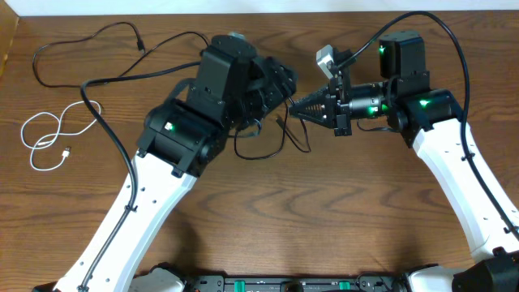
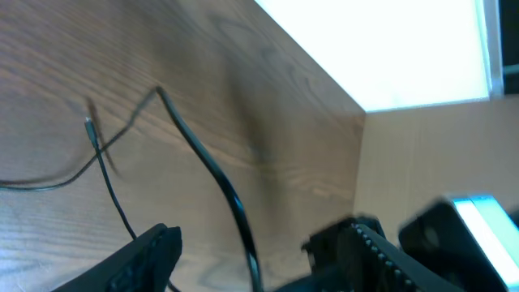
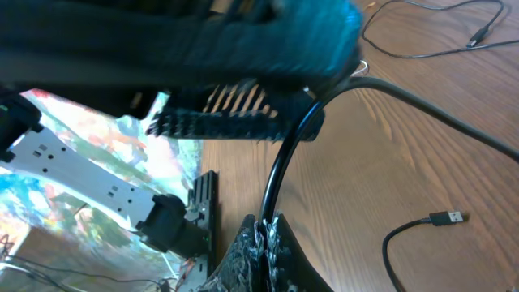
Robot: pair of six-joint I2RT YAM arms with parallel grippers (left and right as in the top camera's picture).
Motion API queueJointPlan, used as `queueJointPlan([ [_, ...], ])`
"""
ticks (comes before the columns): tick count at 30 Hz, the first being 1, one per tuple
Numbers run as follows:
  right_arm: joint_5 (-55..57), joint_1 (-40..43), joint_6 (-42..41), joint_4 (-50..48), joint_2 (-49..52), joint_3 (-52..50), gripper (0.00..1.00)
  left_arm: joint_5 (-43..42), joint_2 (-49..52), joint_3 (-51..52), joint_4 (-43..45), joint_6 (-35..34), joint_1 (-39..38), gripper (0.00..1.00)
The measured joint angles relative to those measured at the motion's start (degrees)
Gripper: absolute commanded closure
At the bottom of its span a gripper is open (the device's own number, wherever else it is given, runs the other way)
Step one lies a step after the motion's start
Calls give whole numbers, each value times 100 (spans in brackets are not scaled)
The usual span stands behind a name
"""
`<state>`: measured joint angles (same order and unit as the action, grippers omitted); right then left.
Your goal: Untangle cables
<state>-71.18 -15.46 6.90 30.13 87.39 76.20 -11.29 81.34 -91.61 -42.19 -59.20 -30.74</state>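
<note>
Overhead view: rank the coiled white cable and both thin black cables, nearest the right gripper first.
1. Thin black cable looped between the arms, held in the right gripper.
2. Thin black cable at the top left.
3. Coiled white cable, far left.

A brown wooden table (image 1: 268,219) with strong grain spreads beneath the left claw (image 2: 251,255). Ahead of that claw, past the table's far edge, stands a pale wooden panel (image 2: 422,154), with a bright white glare (image 2: 381,49) above it.

Right gripper (image 1: 295,108) points at the left gripper (image 1: 281,83), black cable (image 1: 259,156) looped below
</note>
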Motion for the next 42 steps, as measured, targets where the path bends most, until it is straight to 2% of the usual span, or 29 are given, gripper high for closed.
queueJointPlan([
  [4,-2,-2,-44,-2,0,0,99,0,11,0,0,-87,166,43],
  [12,-170,-2,-63,-136,0,0,99,-155,11,0,-2,-105,177,44],
  [15,-227,-2,-63,-138,0,0,99,-243,11,0,0,-144,177,51],
  [23,-260,-52,-109,-151,0,0,99,-341,11,0,0,-232,177,52],
  [25,-260,-96,-129,-173,0,0,99,-345,11,0,0,-238,177,58],
  [31,-260,-210,-146,-256,0,0,99,-345,11,0,-31,-249,177,60],
  [33,-258,-225,-149,-260,0,0,99,-345,11,0,-44,-256,177,64],
  [42,-254,-229,-149,-278,0,0,99,-345,11,0,-46,-251,177,66],
])
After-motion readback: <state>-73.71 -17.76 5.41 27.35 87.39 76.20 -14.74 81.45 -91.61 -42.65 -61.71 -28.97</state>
